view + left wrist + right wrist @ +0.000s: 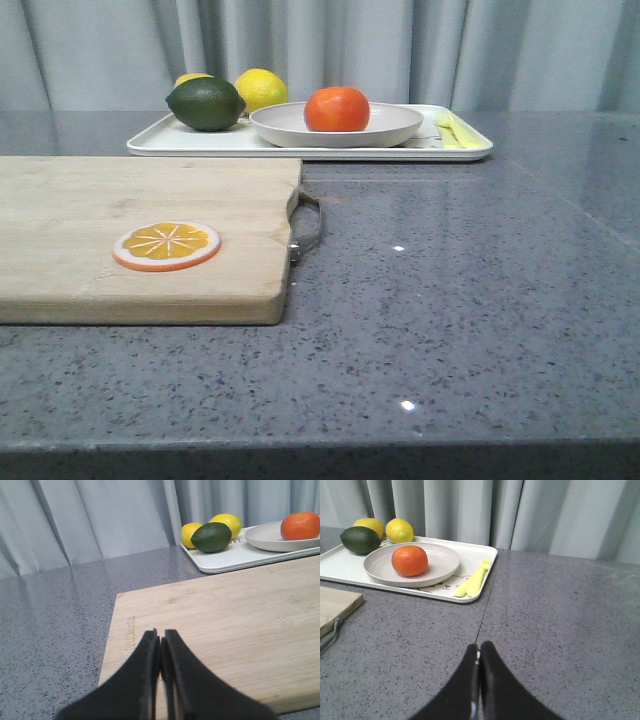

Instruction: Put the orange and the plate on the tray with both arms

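The orange (337, 108) lies in the off-white plate (390, 130), and the plate stands on the white tray (160, 142) at the back of the table. They also show in the right wrist view: orange (409, 560), plate (445, 560), tray (340, 565); and in the left wrist view: orange (300, 525), plate (265, 537), tray (225, 560). My left gripper (160, 635) is shut and empty over the wooden cutting board (225, 615). My right gripper (479, 647) is shut and empty over the bare grey table, well short of the tray. Neither gripper shows in the front view.
A dark green avocado-like fruit (205, 104) and two lemons (261, 88) lie on the tray's left end. A yellow fork and spoon (455, 130) lie at its right end. A flat orange slice (167, 245) lies on the cutting board (120, 220), which has a metal handle (308, 228).
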Available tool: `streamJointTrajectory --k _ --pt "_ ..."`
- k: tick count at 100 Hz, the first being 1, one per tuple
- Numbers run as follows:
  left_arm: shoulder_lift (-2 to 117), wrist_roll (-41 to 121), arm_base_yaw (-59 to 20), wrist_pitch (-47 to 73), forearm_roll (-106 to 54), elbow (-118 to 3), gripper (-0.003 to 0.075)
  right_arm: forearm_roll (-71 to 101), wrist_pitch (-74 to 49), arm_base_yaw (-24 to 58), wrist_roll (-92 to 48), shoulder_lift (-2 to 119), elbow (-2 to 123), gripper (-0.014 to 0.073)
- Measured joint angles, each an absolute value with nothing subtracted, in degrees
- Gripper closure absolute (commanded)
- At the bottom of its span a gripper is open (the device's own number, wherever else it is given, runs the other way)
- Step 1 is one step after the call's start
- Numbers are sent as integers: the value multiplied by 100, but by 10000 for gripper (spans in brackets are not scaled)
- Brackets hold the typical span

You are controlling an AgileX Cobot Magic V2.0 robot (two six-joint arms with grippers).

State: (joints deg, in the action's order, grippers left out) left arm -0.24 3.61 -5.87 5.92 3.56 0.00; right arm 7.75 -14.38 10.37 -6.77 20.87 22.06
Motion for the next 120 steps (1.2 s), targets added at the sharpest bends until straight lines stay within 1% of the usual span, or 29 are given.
streamJointTrajectory --k 13,39,45,67,82,120 --pt "-24 361 -587 592 356 0 739 740 -1137 1037 -648 1697 1644 661" --pt "-24 361 -587 592 356 0 739 460 -931 1037 -344 169 436 661" --pt "-24 361 -587 603 356 0 739 387 -905 1037 -330 0 278 661" --pt "-24 361 -587 603 356 0 739 336 -743 866 -125 -51 -141 661" --pt "-24 361 -587 603 356 0 739 336 -578 687 0 -51 -156 661" --pt "-24 351 -587 603 356 0 739 336 -528 664 31 -51 -156 661"
